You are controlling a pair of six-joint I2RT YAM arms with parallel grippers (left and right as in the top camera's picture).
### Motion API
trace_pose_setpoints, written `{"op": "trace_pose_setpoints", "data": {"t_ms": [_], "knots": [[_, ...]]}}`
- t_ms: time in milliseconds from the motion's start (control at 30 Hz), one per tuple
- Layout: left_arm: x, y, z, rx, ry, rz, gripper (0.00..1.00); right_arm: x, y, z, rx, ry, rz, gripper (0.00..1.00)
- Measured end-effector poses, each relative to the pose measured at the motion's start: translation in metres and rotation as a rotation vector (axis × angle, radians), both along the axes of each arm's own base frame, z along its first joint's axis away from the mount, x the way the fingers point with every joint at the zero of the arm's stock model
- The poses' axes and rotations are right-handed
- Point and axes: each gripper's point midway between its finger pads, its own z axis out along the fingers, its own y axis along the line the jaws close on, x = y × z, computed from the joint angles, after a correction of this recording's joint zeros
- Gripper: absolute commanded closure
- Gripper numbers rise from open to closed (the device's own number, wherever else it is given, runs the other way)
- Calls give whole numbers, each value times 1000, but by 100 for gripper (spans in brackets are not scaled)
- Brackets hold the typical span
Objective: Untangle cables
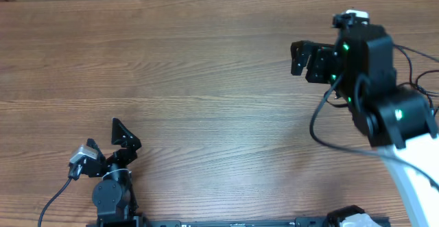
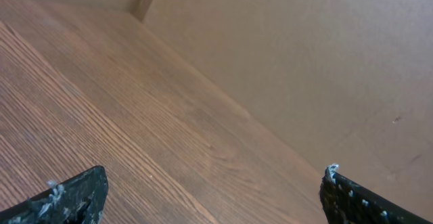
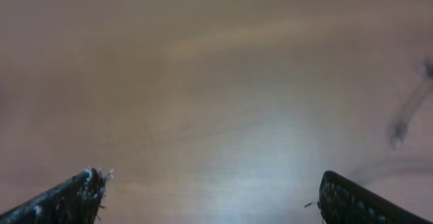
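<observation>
The left gripper [image 1: 103, 135] sits near the front left corner of the wooden table [image 1: 206, 97], its jaws pointing up the table and spread wide. A thick black wire [image 1: 53, 201] trails from a grey block beside it toward the front edge. In the left wrist view the gripper [image 2: 210, 198] shows only its two scuffed black fingertips [image 2: 80, 195], one in each lower corner, far apart with nothing between them. Beyond them is bare wood grain and a plain tan wall [image 2: 304, 61] along the table's far edge.

The right gripper [image 1: 306, 62] hangs over the far right part of the table, pointing left. A thick black wire [image 1: 316, 121] loops down from its arm (part of the robot, not the task's own). Its wrist view is heavily blurred. There the gripper [image 3: 213, 191] again shows two dark fingertips [image 3: 76, 195] set well apart, nothing clasped, over a soft brown surface.

At that view's right edge lies a dark streak [image 3: 404, 116]. It is too blurred to tell whether it is one of the cables or the arm's wire, and I cannot make out the cables anywhere else.
</observation>
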Motion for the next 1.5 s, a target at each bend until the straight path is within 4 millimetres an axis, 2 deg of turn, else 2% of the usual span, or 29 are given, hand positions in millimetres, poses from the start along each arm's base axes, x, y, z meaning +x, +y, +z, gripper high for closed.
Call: {"op": "trace_pose_setpoints", "data": {"t_ms": [100, 200, 367, 467, 667, 967, 1200, 1500], "knots": [[0, 0, 0, 0, 0, -1, 1, -7, -3, 15, 52, -175, -5, 0], [0, 0, 0, 0, 0, -1, 1, -23, -15, 16, 93, -321, -24, 0], [0, -1, 0, 0, 0, -4, 1, -46, -46, -5, 122, -486, -98, 0], [0, -1, 0, 0, 0, -5, 0, -60, -67, -25, 114, -523, -160, 0], [0, -1, 0, 0, 0, -5, 0, -83, -92, -44, 101, -577, -239, 0], [0, -1, 0, 0, 0, -4, 0, -108, -96, -39, 129, -763, -248, 0], [0, -1, 0, 0, 0, -4, 0, -121, -97, -14, 143, -951, -239, 0], [0, -1, 0, 0, 0, -4, 0, -126, -106, -39, 119, -973, -275, 0]]}}
